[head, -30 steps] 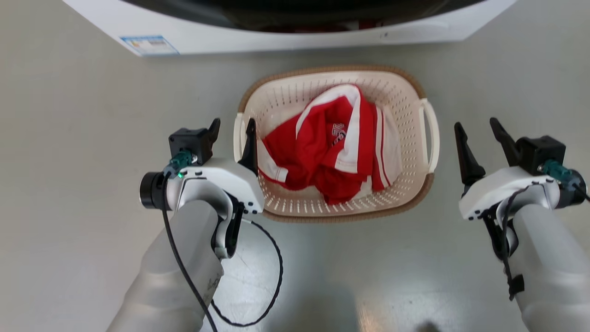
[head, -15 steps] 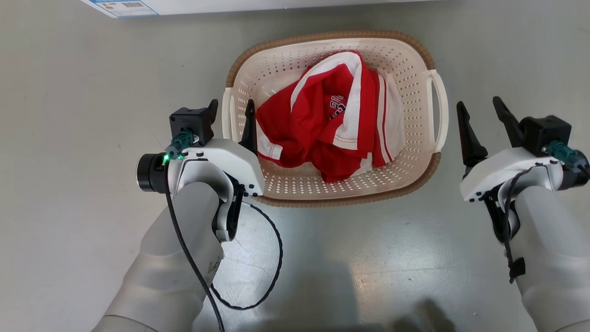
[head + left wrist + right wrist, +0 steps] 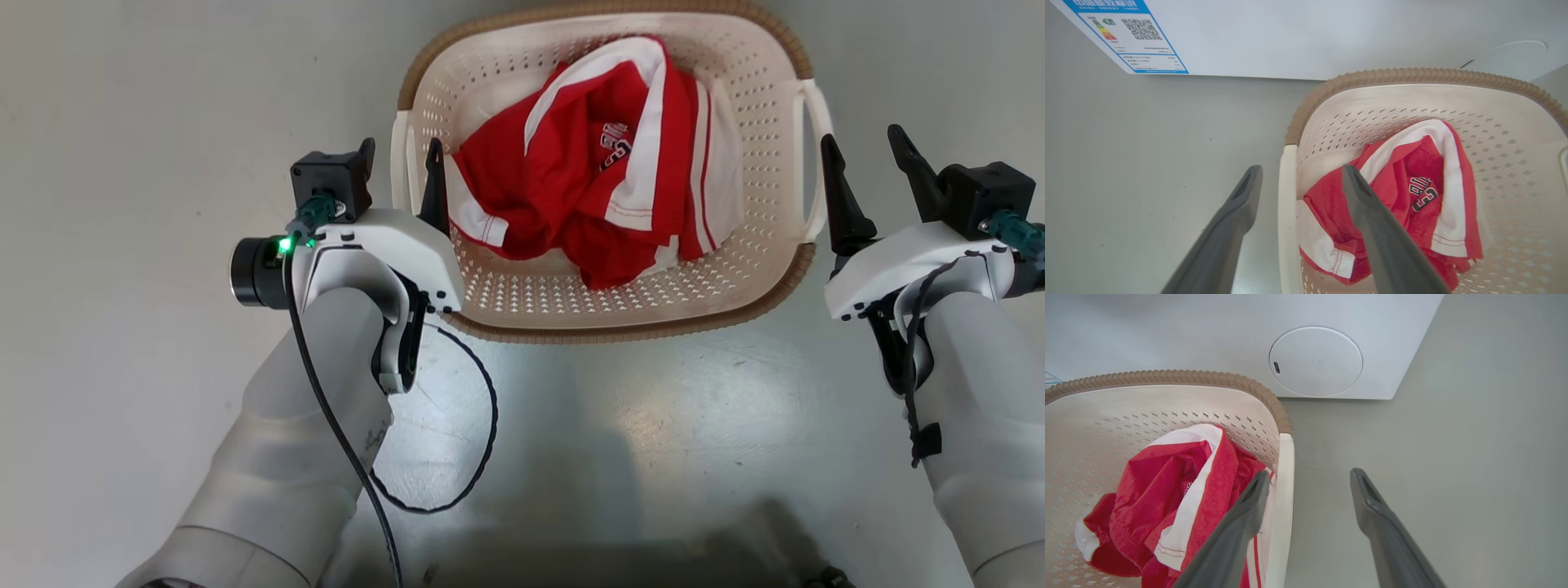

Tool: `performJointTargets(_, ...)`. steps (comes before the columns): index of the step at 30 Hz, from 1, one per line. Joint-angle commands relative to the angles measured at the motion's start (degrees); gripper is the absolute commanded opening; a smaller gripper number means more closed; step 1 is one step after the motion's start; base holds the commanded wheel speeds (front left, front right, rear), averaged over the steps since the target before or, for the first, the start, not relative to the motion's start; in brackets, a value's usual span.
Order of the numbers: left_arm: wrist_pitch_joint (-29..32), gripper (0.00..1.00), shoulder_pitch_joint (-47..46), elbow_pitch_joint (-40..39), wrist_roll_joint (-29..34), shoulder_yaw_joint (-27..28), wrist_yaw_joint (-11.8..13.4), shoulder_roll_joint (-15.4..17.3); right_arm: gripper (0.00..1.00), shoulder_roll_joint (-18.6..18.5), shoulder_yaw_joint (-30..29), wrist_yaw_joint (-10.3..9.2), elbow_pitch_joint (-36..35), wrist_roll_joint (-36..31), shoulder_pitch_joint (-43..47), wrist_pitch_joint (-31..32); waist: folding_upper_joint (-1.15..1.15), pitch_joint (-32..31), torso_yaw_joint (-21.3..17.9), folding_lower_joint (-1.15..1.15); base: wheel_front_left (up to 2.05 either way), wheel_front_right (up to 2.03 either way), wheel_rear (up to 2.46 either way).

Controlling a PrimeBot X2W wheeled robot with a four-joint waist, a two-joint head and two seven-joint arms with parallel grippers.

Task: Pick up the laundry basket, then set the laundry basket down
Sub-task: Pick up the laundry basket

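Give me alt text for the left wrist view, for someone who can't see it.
The open left gripper straddles the white handle of the laundry basket, one finger outside, one inside. The cream, brown-rimmed basket holds a red-and-white garment, on grey floor before a white washer.

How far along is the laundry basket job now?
Done: approach; the open left gripper straddles the left handle, the open right gripper is at the right handle. In hand: closing, not yet begun. Left: lifting the laundry basket off the floor, setting it down.
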Motion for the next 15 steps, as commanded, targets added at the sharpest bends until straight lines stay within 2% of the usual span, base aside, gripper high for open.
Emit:
performJointTargets(1, -0.4, 1.00, -0.3, -0.4, -0.5, 0.9, 0.6, 1.0, 1.00, -0.1, 1.4, 0.00, -0.8, 0.4, 1.0, -0.6, 0.00, 1.0, 0.3, 0.00, 0.00, 0.00, 0.00)
performJointTargets(15, -0.4, 1.00, -4.2, 4.7, -4.2, -4.6, 0.9, 1.0, 1.00, 0.8, 3.6, 0.00, 4.2, 0.5, -2.6, -0.6, 0.00, 2.8, 0.8, 0.00, 0.00, 0.00, 0.00)
